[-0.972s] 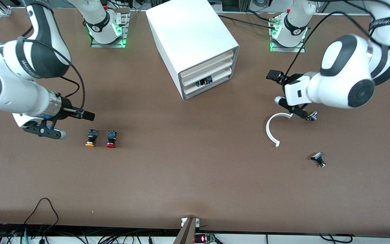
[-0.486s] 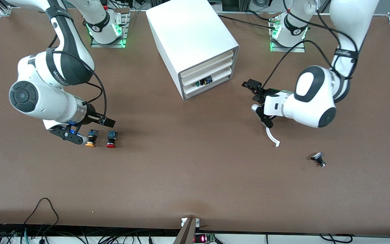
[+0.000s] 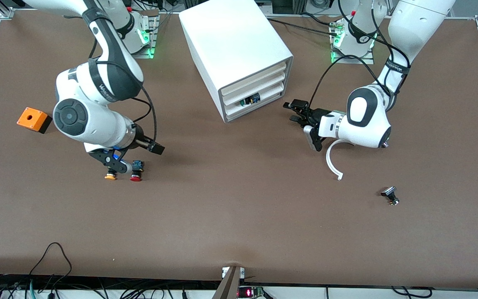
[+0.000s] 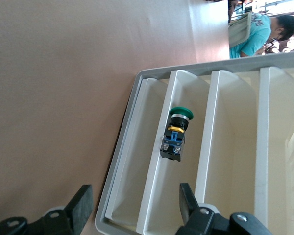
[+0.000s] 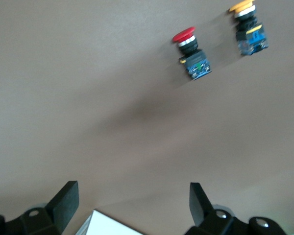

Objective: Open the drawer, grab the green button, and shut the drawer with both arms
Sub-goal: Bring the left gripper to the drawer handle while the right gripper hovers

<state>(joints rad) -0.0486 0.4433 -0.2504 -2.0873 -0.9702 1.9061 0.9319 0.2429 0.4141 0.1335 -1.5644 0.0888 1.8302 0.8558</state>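
While my left gripper [image 3: 303,120] hangs right of centre in the front frame, facing the cabinet [image 3: 239,54], its fingers [image 4: 82,208] are spread and empty. The button [image 4: 175,132] lies in the open drawer [image 4: 157,205], mid-frame in the left wrist picture. My right gripper [image 3: 137,160], lower left of centre in the front frame, is released, over the red-capped button [image 3: 136,171] and orange-capped button [image 3: 110,176].
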